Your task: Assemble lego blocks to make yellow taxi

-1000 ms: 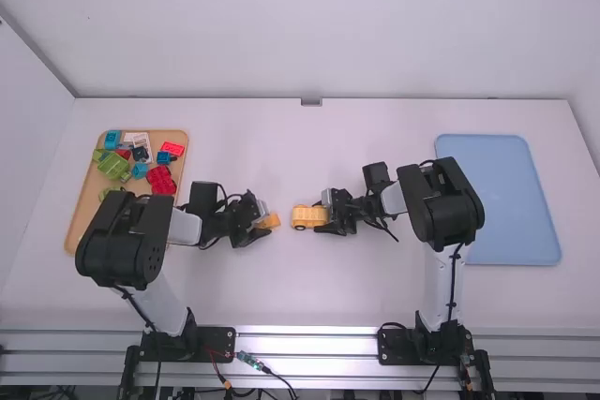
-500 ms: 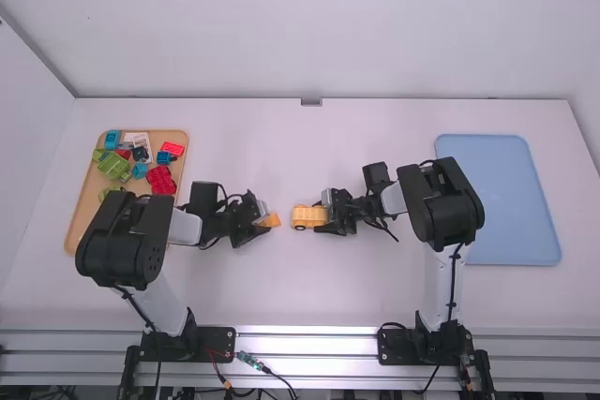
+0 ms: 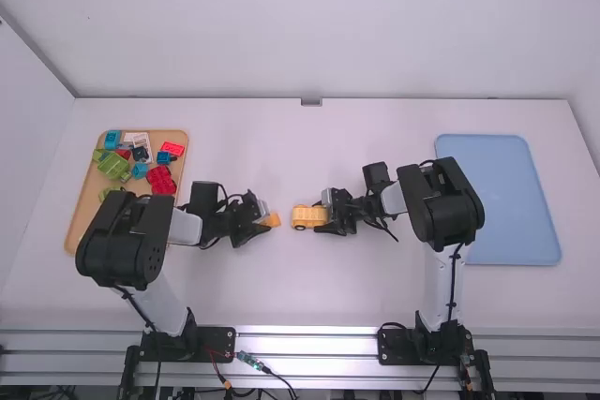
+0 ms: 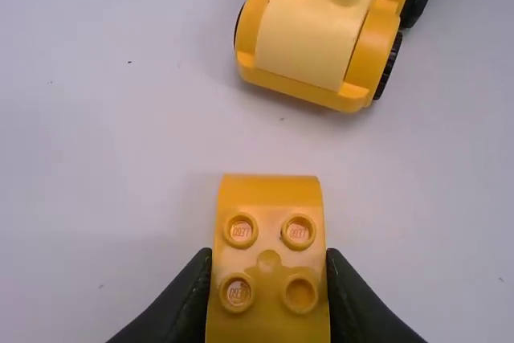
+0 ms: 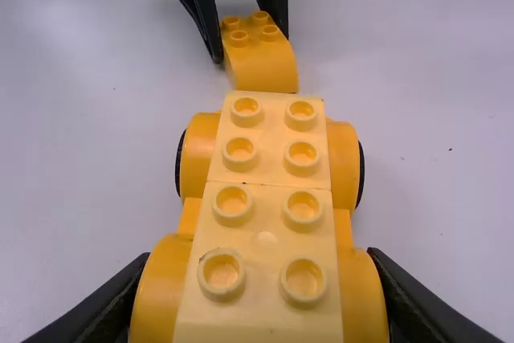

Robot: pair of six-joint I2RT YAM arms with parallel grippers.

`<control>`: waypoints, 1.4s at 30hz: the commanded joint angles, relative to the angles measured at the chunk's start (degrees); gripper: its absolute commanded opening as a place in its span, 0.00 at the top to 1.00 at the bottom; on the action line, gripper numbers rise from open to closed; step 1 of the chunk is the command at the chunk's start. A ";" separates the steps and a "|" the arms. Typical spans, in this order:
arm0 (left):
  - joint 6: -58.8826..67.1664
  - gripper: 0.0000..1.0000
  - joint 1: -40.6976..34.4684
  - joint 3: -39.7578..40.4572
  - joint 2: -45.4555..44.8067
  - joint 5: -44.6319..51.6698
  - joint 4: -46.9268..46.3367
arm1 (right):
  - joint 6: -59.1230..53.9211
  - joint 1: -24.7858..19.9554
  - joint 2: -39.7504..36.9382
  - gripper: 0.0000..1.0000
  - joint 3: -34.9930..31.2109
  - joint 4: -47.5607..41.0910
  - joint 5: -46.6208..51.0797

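We are holding the yellow car (image 3: 307, 217) in our right gripper (image 3: 323, 216), whose fingers are pressing on both sides of its near fenders. It is sitting upright, studs up, and two pale yellow blocks (image 5: 267, 237) are lying end to end along its top. To the left of the car, across a small gap, our left gripper (image 3: 260, 221) is pinching a loose yellow block (image 4: 269, 263) between its two fingers. That block is showing four studs on top and is turning its rounded end toward the car. Well apart to the car's left, a wooden tray (image 3: 75, 222) is carrying green, red and blue bricks (image 3: 161, 180). Well apart to the car's right, a blue tray (image 3: 511, 203) is lying on the table.
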 commanded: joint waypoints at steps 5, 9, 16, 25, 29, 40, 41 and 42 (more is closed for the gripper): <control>-4.37 0.98 -0.28 2.51 0.46 1.33 -0.13 | 1.44 -0.35 1.27 0.72 -0.06 -0.85 3.21; -7.30 0.98 -0.33 5.35 0.41 1.37 -0.68 | 1.44 -0.26 1.27 0.72 -0.15 -0.61 3.21; -3.78 0.98 -3.76 13.00 0.39 5.83 -9.22 | 1.09 -0.66 1.27 0.73 -0.21 -0.74 4.31; 14.03 0.99 -10.21 28.59 0.41 6.31 -39.95 | -1.05 -0.28 1.27 0.75 -0.43 -0.77 4.22; 16.81 0.99 -11.30 28.87 0.41 7.08 -40.72 | -1.60 0.02 1.27 0.75 -0.50 -0.61 3.34; 7.28 0.99 -15.47 21.94 0.41 2.44 -25.35 | -2.27 0.11 1.27 0.75 -0.43 -0.64 2.78; 7.04 0.99 -15.65 21.94 0.41 2.68 -25.27 | -2.27 0.02 1.27 0.75 -0.43 -0.59 2.78; 6.47 0.98 -15.69 22.03 0.41 2.64 -25.16 | -2.23 0.02 1.27 0.75 -0.43 -0.61 2.71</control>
